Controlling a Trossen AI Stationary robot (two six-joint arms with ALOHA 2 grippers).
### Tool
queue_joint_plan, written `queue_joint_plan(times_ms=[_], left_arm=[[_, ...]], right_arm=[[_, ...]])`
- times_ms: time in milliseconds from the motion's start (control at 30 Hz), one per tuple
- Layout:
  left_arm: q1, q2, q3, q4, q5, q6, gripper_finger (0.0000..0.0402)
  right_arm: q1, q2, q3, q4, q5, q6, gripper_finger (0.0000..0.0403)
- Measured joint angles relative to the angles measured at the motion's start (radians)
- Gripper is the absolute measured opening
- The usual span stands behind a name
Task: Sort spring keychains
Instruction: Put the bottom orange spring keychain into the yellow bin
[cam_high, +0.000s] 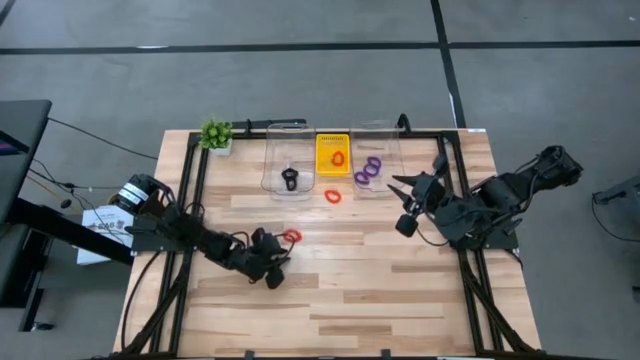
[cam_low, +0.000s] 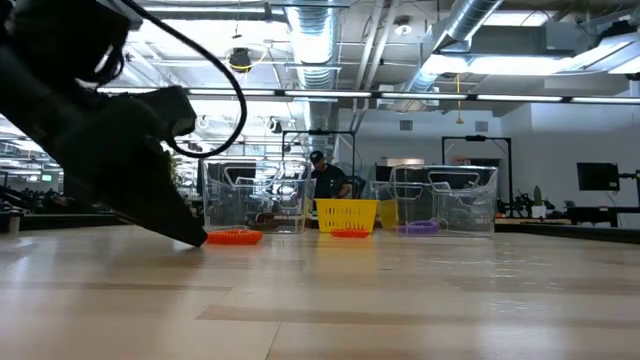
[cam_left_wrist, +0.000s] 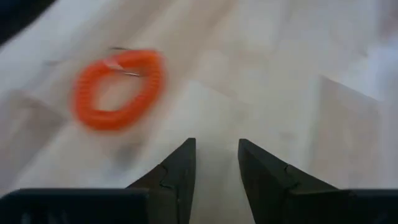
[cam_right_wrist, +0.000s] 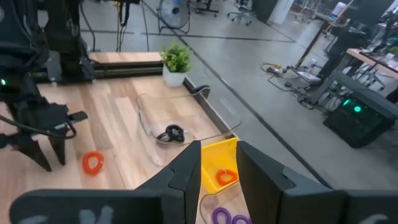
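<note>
Left tool (cam_left_wrist: 216, 163) low beside red-orange keychain (cam_left_wrist: 118, 89)

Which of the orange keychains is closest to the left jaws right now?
The orange keychain lying loose on the bare wood just ahead of the left gripper. The second loose one lies near the bins, and the third sits inside the yellow tray.

Blurred: red-orange keychain (cam_left_wrist: 118, 89) at ten o'clock of left gripper (cam_left_wrist: 216, 163). Purple keychains (cam_right_wrist: 226, 217) cut off behind right gripper (cam_right_wrist: 217, 168) fingers.
</note>
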Motion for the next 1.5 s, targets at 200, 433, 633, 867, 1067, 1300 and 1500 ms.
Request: queue_joint_plan(times_ms=[200,433,633,867,1067,1300,1500], left_arm=[[-0.020,0.000,0.051,0.010,-0.023,0.262,0.0117],[0.020,0.000,0.074,0.010,-0.132,0.512,0.0117],[0.098,0.000,0.063,0.009,-0.086,0.515,0.0117],[0.169,-0.003,0.063,-0.071,0.099,0.510,0.0117],[0.175,-0.006,0.050,-0.104,0.158,0.483,0.0117],[0.175,-0.005,0.029,-0.106,0.168,0.363,0.0117],[0.161,-0.004,0.025,-0.090,0.159,0.344,0.0117]], right_arm=[[-0.002,0.044,-0.002,0.005,-0.020,0.000,0.0092],[-0.002,0.111,-0.002,0.005,-0.023,0.000,0.0092],[-0.002,0.141,-0.002,0.006,-0.074,-0.001,0.0092],[-0.002,0.135,-0.002,0.006,-0.082,-0.001,0.0092],[-0.002,0.134,-0.002,0.005,-0.081,-0.001,0.0092],[-0.002,0.135,-0.002,0.005,-0.075,-0.002,0.0092],[-0.002,0.135,-0.002,0.005,-0.075,-0.002,0.0092]])
